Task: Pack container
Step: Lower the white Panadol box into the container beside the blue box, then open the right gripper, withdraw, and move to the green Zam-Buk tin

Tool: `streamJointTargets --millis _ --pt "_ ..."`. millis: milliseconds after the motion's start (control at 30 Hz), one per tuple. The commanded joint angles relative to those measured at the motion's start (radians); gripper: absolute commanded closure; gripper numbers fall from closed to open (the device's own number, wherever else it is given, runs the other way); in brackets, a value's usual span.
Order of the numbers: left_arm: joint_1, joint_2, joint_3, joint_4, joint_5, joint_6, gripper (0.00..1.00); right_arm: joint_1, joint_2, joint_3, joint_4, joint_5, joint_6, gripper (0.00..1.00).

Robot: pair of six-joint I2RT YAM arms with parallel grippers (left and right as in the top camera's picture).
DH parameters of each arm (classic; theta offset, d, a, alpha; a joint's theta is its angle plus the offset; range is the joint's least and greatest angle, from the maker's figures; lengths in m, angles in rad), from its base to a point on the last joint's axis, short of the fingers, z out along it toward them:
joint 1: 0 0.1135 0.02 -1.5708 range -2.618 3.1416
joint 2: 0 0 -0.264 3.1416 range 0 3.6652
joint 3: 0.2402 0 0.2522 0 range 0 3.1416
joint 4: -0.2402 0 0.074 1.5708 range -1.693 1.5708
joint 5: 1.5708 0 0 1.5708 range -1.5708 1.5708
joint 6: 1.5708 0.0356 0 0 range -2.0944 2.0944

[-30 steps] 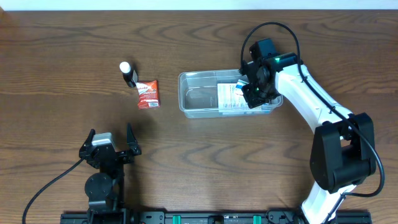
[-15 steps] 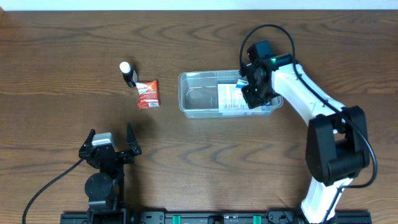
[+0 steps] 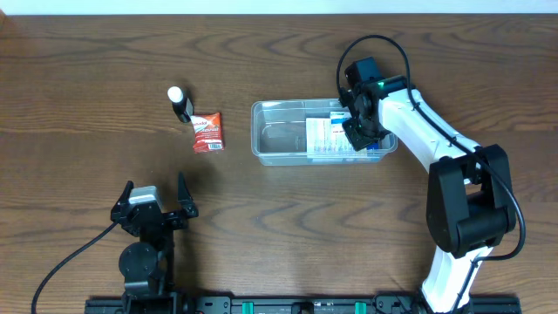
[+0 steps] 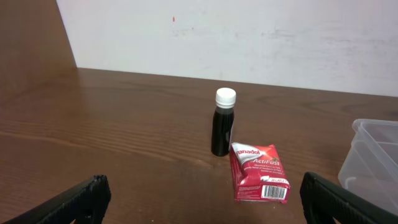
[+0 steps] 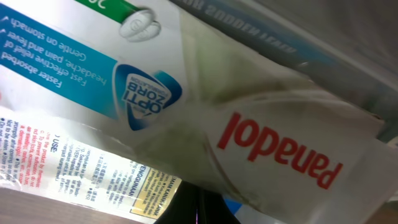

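Observation:
The clear plastic container (image 3: 277,138) stands mid-table. A white Panadol box (image 3: 324,136) lies in its right half and fills the right wrist view (image 5: 186,93). My right gripper (image 3: 361,133) is down in the container's right end against the box; its dark fingers (image 5: 202,210) look pressed together. A dark bottle with a white cap (image 3: 180,103) and a red Panadol box (image 3: 208,132) sit on the table to the left of the container, also in the left wrist view: bottle (image 4: 222,122), red box (image 4: 259,172). My left gripper (image 3: 155,206) is open and empty at the front left.
The wooden table (image 3: 288,227) spreads around everything. A white wall (image 4: 249,37) runs behind the far edge. The container's corner shows at the right of the left wrist view (image 4: 373,155).
The right gripper has shifted slightly toward the container's right end, and the white box looks the same as before. The left arm has not moved.

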Motion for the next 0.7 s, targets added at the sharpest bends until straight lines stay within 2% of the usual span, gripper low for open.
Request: streamJointTargets --millis 0,300,467,667 --pt "-0.004 -0.006 -0.030 -0.020 -0.005 0.018 0.02 -0.003 0.005 0.025 0.001 0.021 -0.014 0.99" --pt "-0.004 -0.006 -0.030 -0.020 -0.005 0.018 0.02 -0.003 -0.003 0.076 -0.055 -0.031 -0.010 0.99" --pt "-0.004 -0.006 -0.030 -0.020 -0.005 0.018 0.02 -0.004 -0.017 0.176 -0.161 -0.161 -0.011 0.99" --pt "-0.004 -0.006 -0.030 -0.020 -0.005 0.018 0.02 -0.006 -0.069 0.316 -0.259 -0.215 -0.010 0.99"
